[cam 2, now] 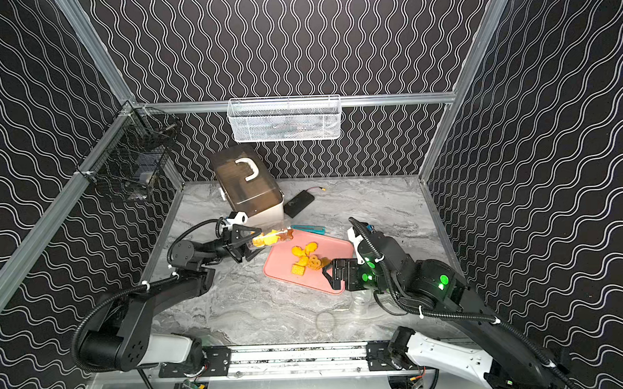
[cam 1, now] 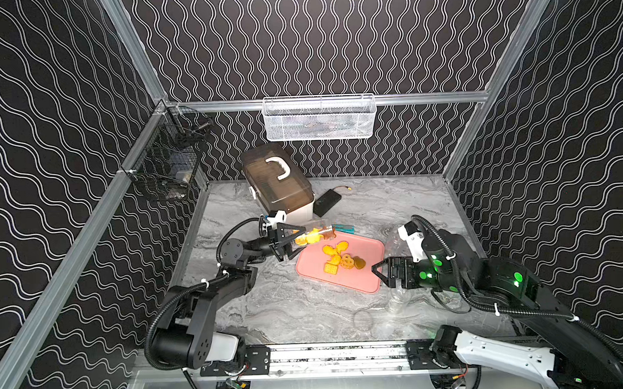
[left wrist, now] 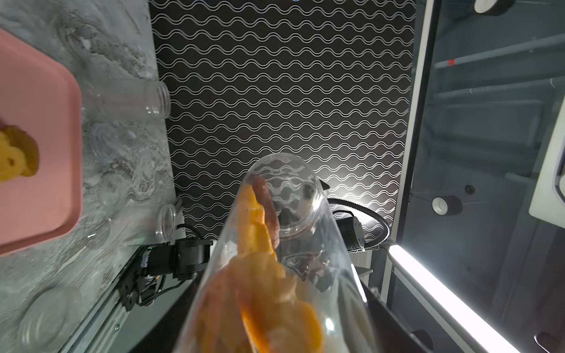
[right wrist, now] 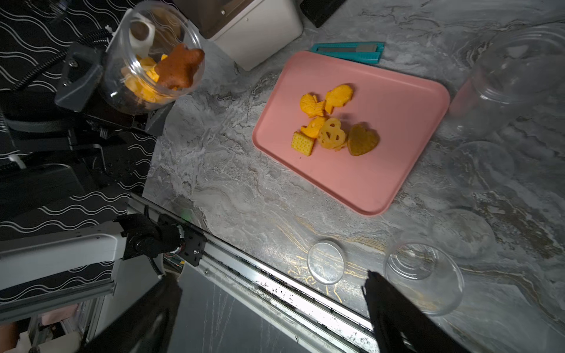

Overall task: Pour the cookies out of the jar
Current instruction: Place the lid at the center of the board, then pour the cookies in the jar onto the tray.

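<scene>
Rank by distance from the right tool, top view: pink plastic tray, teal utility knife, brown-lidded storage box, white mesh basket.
1. Pink plastic tray, beside the right tool.
2. Teal utility knife, behind the tray.
3. Brown-lidded storage box, at the rear.
4. White mesh basket, on the back wall.

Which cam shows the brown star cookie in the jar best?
Right wrist: it looks straight into the jar mouth, with the brown star face-on at the rim. Left wrist shows the star edge-on through the clear wall. In both top views it is a small brown speck.
</scene>
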